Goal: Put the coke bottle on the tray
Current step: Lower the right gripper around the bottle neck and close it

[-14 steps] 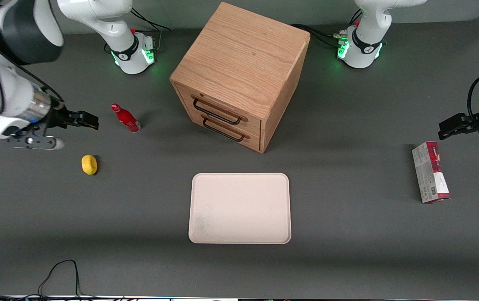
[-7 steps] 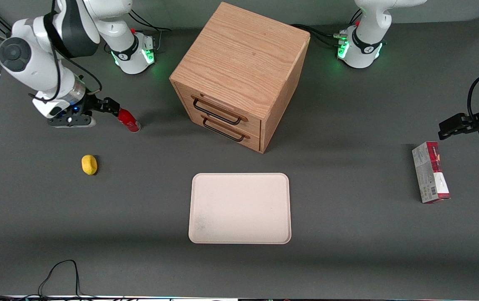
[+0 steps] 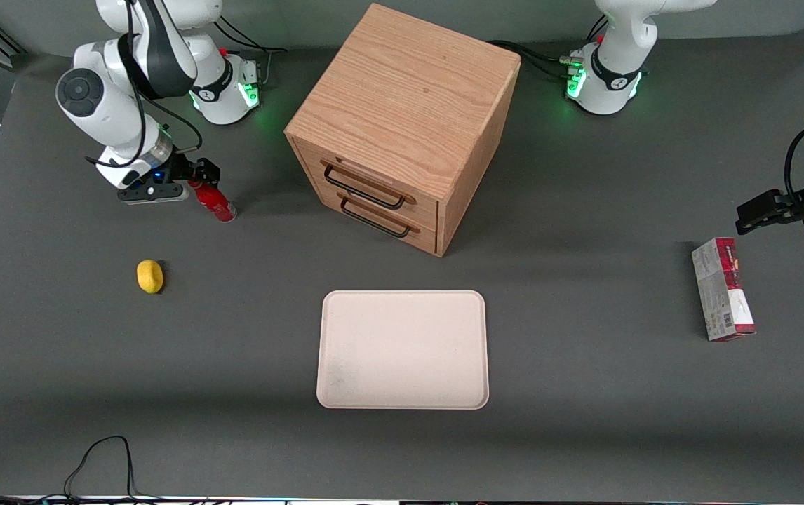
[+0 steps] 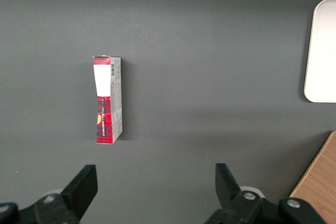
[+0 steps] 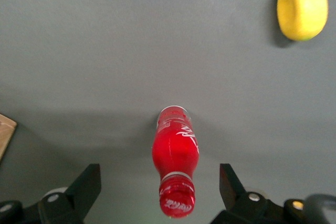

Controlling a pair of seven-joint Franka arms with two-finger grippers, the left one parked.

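Note:
The coke bottle is small and red and stands upright on the grey table, toward the working arm's end. My right gripper hovers right above its cap, which hides the cap in the front view. In the right wrist view the gripper is open, with the bottle and its red cap centred between the two black fingers and not touched by them. The cream tray lies flat near the table's middle, nearer the front camera than the bottle, with nothing on it.
A wooden two-drawer cabinet stands beside the bottle, toward the middle. A yellow lemon-like object lies nearer the front camera than the bottle; it also shows in the right wrist view. A red-and-grey carton lies toward the parked arm's end.
My right arm has swung in from the table's edge toward the bottle. The gripper now sits over the bottle's cap. The bottle has not moved.

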